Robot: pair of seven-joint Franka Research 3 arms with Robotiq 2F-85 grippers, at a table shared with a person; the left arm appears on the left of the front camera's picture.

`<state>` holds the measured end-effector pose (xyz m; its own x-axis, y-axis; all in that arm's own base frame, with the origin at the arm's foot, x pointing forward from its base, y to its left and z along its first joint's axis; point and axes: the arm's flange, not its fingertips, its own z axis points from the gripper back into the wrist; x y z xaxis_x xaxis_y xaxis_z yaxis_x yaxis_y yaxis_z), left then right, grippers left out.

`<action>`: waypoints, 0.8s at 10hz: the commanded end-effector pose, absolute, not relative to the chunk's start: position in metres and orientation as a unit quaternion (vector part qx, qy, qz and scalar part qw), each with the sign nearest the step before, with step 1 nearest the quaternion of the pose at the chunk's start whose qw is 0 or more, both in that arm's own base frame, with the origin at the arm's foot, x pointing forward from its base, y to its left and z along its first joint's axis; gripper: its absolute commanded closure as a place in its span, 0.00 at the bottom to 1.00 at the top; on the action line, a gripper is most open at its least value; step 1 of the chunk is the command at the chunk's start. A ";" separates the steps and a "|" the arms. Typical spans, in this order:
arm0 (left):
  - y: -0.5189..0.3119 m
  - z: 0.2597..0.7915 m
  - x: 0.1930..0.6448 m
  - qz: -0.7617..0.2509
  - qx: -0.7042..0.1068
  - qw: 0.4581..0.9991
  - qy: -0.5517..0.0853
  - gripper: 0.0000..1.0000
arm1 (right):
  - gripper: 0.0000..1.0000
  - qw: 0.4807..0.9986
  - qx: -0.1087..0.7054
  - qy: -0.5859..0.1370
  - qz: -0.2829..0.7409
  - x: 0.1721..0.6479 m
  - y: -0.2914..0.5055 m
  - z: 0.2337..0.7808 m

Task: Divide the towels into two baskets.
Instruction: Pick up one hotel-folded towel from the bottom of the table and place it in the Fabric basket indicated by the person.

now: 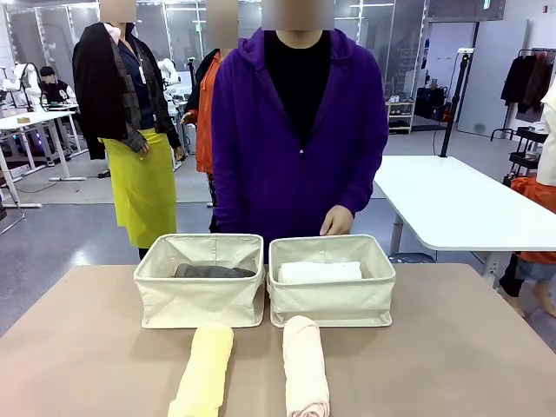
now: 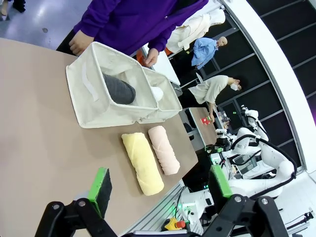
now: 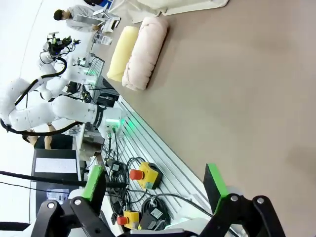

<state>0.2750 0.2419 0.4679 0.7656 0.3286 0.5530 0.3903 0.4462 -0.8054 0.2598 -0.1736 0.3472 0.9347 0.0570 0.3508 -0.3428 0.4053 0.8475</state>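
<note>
Half done, I'd say: grey towel (image 1: pixel 213 271) lies in the left basket (image 1: pixel 198 304), white towel (image 1: pixel 319 272) in the right basket (image 1: pixel 334 304). Yellow towel (image 1: pixel 204 369) and beige towel (image 1: pixel 305 365) lie side by side on the table (image 1: pixel 452 347), just before the baskets, not yet placed. Count: four towels, two baskets, though the basket walls may hide more. Left gripper (image 2: pixel 160 185) and right gripper (image 3: pixel 154 181) both gape wide, empty.

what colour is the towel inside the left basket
Dark grey towel, best seen in the left wrist view.

Black jaws bear green pads (image 2: pixel 100 190); person (image 1: pixel 300 104) wears purple hoodie (image 1: pixel 252 148).
</note>
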 end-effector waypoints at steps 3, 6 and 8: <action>0.243 0.471 0.272 -0.019 -0.532 0.775 -0.341 0.00 | 0.00 0.831 0.525 -0.135 0.127 0.261 -0.172 0.350; 0.243 0.471 0.272 -0.019 -0.532 0.775 -0.341 0.00 | 0.00 0.831 0.525 -0.135 0.127 0.261 -0.172 0.350; 0.243 0.471 0.272 -0.019 -0.532 0.775 -0.341 0.00 | 0.00 0.831 0.525 -0.135 0.127 0.261 -0.172 0.350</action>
<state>0.2750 0.2418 0.4678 0.7658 0.3285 0.5529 0.3902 0.4461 -0.8055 0.2617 -0.1745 0.3480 0.9341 0.0602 0.3518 -0.3446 0.4085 0.8452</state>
